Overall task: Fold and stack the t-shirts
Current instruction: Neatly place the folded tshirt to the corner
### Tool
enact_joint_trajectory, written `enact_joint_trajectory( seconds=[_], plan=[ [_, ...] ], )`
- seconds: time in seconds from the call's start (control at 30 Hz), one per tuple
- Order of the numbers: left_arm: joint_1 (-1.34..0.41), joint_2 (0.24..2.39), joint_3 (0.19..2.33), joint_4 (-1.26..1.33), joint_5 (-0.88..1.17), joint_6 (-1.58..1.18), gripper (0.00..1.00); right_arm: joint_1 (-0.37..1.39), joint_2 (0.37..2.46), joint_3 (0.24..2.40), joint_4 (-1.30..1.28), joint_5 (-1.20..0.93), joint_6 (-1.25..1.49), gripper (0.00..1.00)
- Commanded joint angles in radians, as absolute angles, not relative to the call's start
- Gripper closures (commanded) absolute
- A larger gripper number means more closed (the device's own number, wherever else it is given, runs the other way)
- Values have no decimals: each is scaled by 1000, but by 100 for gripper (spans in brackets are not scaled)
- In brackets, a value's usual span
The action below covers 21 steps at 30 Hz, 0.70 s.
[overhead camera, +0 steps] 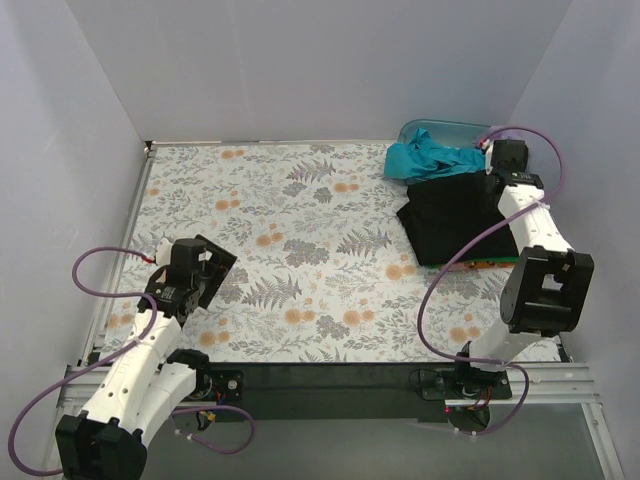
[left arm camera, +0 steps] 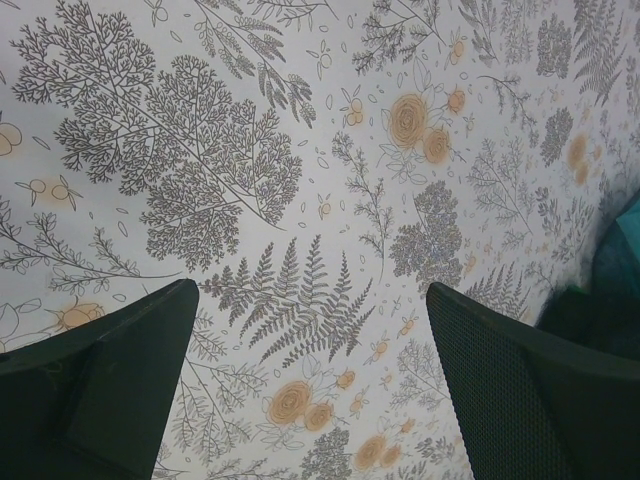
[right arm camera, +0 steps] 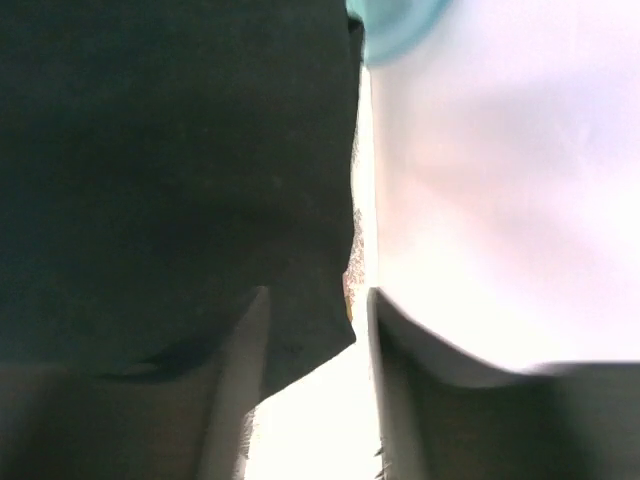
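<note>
Left gripper (left arm camera: 310, 290) hovered over the table (overhead camera: 300, 200), fingers wide apart, empty. Right gripper (right arm camera: 317, 292) was at the far edge of the black t-shirt (overhead camera: 450, 225), fingers slightly parted, nothing between them.

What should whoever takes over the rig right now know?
Left gripper: open, empty, above the bare tablecloth, near left.
Right gripper: at the black tee's far right edge; nothing lies between its fingers.
Done: the black tee lies folded on a green tee, of which only an edge shows.
Left: the teal tee, crumpled over the rim of the blue tub, needs folding and stacking.
</note>
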<state>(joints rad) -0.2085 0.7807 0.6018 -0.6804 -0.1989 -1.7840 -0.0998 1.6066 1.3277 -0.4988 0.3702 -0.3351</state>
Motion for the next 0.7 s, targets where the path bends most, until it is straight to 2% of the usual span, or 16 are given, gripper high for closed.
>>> enact_joint_trajectory(
  seconds=[0.0, 0.03, 0.13, 0.27, 0.47, 0.67],
  plan=[
    [-207, 782, 646, -680, -222, -1770, 2, -112, 1603, 1399, -492, 543, -187, 23],
    [-206, 781, 647, -678, -218, -1760, 2, -112, 1597, 1408, -508, 564, -146, 2],
    [-206, 773, 650, -680, -204, -1763, 2, -112, 1533, 1410, -535, 522, -16, 2],
    [-207, 782, 687, -672, -161, -1706, 2, -112, 1408, 1355, -541, 226, 83, 2],
    [-207, 848, 778, -764, -158, -1686, 2, -112, 1191, 1106, -526, -56, 213, 2],
    [-207, 868, 831, -810, -124, -1614, 2, -112, 953, 794, -453, -219, 270, 1]
  ],
)
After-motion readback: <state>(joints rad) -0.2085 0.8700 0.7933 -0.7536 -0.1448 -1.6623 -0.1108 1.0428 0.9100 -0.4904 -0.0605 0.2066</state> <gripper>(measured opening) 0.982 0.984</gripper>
